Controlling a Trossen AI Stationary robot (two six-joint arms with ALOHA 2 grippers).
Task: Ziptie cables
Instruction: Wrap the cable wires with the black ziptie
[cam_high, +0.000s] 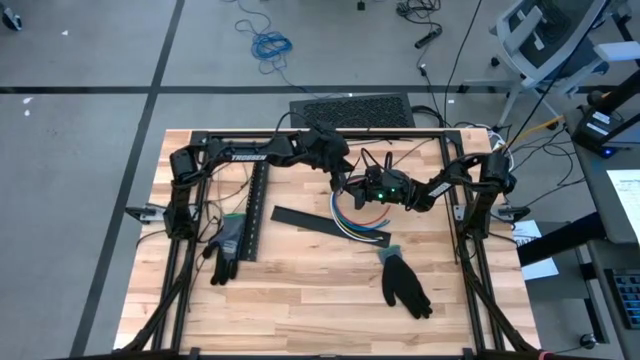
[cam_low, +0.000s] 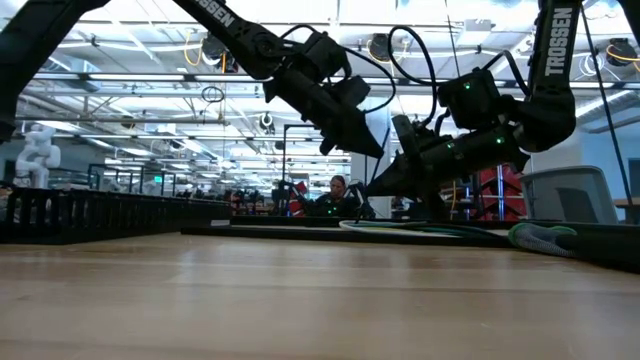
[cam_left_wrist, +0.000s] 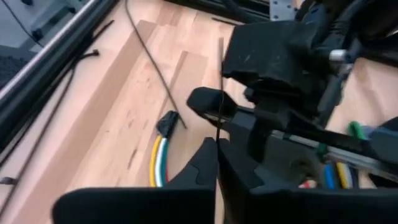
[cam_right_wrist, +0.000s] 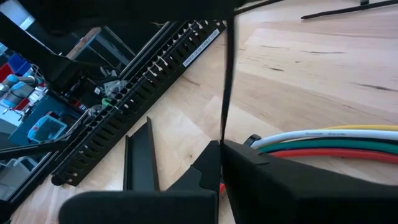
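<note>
While the right gripper (cam_right_wrist: 221, 149) pinches a thin black zip tie (cam_right_wrist: 227, 74) above the cables (cam_right_wrist: 323, 144), the left gripper (cam_left_wrist: 217, 149) has its 2 fingers closed on that tie too

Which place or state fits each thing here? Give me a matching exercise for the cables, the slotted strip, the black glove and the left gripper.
Things:
1. cables
2. slotted strip
3. black glove
4. left gripper

Descriptions:
A. fingers shut on the zip tie, as are those of the right gripper
B. lower right of the high view, lying alone
C. mid-table, beside the flat black strip
D. left half of the table, next to the grey glove

Pairs: 1-C, 2-D, 3-B, 4-A
</note>
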